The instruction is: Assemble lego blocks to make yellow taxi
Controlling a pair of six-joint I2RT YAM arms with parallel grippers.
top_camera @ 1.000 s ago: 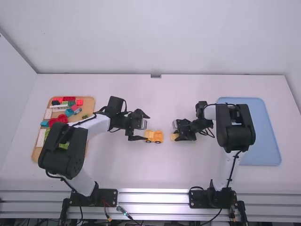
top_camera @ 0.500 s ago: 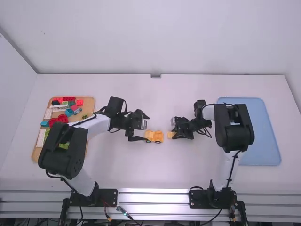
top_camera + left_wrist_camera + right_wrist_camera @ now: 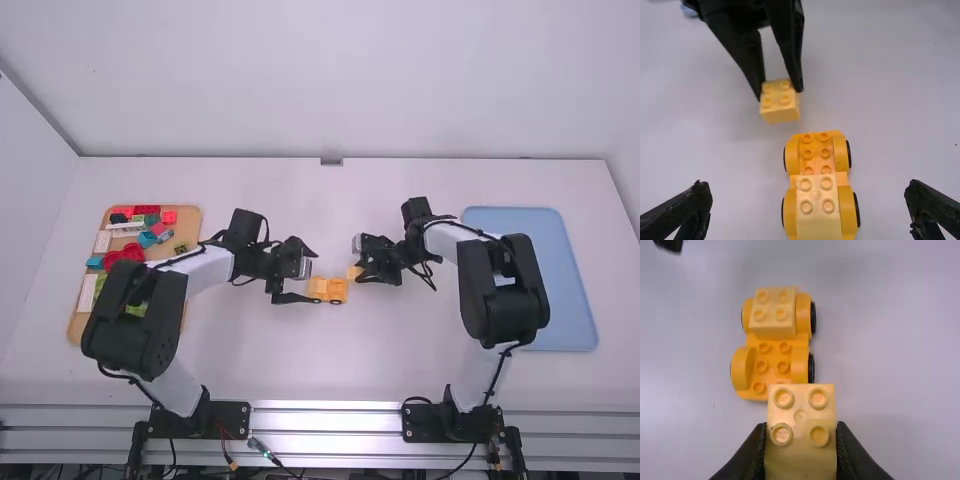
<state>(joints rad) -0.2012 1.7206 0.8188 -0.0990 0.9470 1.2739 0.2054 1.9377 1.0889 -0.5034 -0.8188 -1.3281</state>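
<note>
Our right claw (image 3: pixel 781 94) is closing its fingers on two opposite sides of a light yellow block (image 3: pixel 780 116), studs up, and is carrying it above the worktop (image 3: pixel 260 370). Our left claw (image 3: pixel 312 275) is standing wide open and is holding nothing. The wheeled taxi base (image 3: pixel 816 153) is lying on the worktop, lower than the right claw and off to its side, while its near end is sitting just ahead of the left claw, roughly in line with the gap between its fingers. That end is bearing a mounted block (image 3: pixel 817 215), and the other end is showing bare studs.

We are judging that the held block is going on those bare studs, close against the mounted one. To do it well, we are first wanting to bring the right claw directly over them, then turn it slightly, since the block is looking a little askew to the base. We are lowering straight only once the edges are matching, so the studs are meeting squarely. Because the base is resting on wheels, it could be rolling away under a push; closing the left claw gently on its sides would be steadying it while we are pressing down.
</note>
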